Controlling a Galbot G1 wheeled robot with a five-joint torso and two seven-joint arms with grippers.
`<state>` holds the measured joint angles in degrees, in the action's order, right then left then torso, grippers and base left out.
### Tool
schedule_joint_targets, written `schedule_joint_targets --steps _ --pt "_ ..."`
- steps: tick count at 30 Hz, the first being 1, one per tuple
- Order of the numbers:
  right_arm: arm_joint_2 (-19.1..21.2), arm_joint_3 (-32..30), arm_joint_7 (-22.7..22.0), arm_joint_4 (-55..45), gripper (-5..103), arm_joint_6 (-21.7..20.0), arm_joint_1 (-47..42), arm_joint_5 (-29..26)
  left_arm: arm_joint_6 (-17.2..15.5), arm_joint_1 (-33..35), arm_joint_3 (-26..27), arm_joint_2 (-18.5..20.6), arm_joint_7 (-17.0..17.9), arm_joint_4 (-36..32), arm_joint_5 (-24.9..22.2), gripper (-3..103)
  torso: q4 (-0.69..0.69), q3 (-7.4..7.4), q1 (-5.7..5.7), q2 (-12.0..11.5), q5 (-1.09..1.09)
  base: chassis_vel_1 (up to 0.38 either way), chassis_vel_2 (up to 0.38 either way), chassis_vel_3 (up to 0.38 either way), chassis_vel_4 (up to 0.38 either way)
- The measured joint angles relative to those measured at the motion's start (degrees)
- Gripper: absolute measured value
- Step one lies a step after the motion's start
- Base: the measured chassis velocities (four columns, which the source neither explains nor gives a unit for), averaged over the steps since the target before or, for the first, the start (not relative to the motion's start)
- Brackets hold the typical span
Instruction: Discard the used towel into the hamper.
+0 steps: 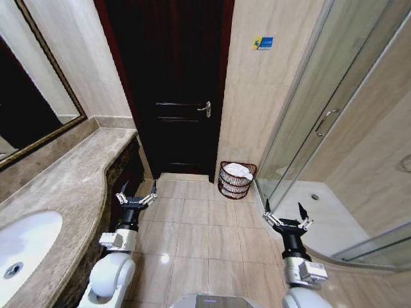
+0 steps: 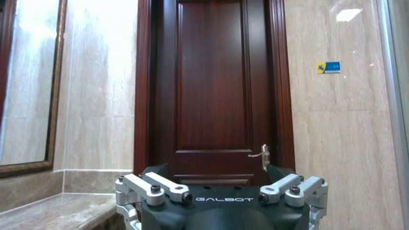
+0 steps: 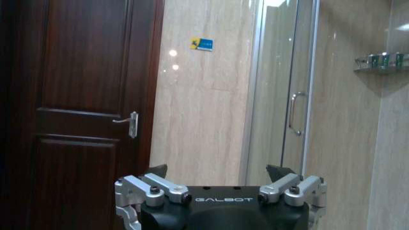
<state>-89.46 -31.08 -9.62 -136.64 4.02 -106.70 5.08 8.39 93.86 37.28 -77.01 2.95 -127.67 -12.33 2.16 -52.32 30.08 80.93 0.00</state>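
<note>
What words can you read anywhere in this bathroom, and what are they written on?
"GALBOT" on the body of the left claw.
"GALBOT" on the body of the right claw.
The blue and yellow sticker on the wall beside the door: its print is too small to read.
The bottles on the shower shelf: labels too blurred to read.

Door (image 3: 76, 120) — shower handle (image 3: 292, 114) — jaws apart.

open tiled floor (image 1: 199, 224), counter (image 1: 70, 192) left, shower glass (image 1: 302, 128) right
</note>
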Motion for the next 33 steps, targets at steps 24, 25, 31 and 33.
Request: schedule_joint_targets --steps 24,25,31,33 --pt "0.19 0.64 0.09 -1.23 100 0.08 -1.10 0.98 0.25 0.26 0.83 -0.12 -0.13 -0.63 -0.48 100 -0.01 0.00 0.00 0.00 0.00 0.091 -0.094 -0.090 0.096" --pt "0.19 0.64 0.09 -1.23 100 0.08 -1.10 0.98 0.25 0.26 0.83 -0.12 -0.13 -0.63 -0.48 100 -0.01 0.00 0.00 0.00 0.00 0.068 -0.077 -0.073 0.078" --pt "0.22 1.76 -0.02 -1.58 100 0.11 -1.58 1.86 0.31 0.40 0.75 -0.21 -0.20 -0.76 -0.42 100 0.00 0.00 0.00 0.00 0.00 0.071 -0.093 -0.076 0.092" --pt "0.21 2.08 -0.14 -1.58 100 0.14 -1.67 2.08 0.31 0.39 0.75 -0.22 -0.21 -0.76 -0.41 100 0.00 0.00 0.01 0.00 0.00 0.099 -0.118 -0.110 0.085"
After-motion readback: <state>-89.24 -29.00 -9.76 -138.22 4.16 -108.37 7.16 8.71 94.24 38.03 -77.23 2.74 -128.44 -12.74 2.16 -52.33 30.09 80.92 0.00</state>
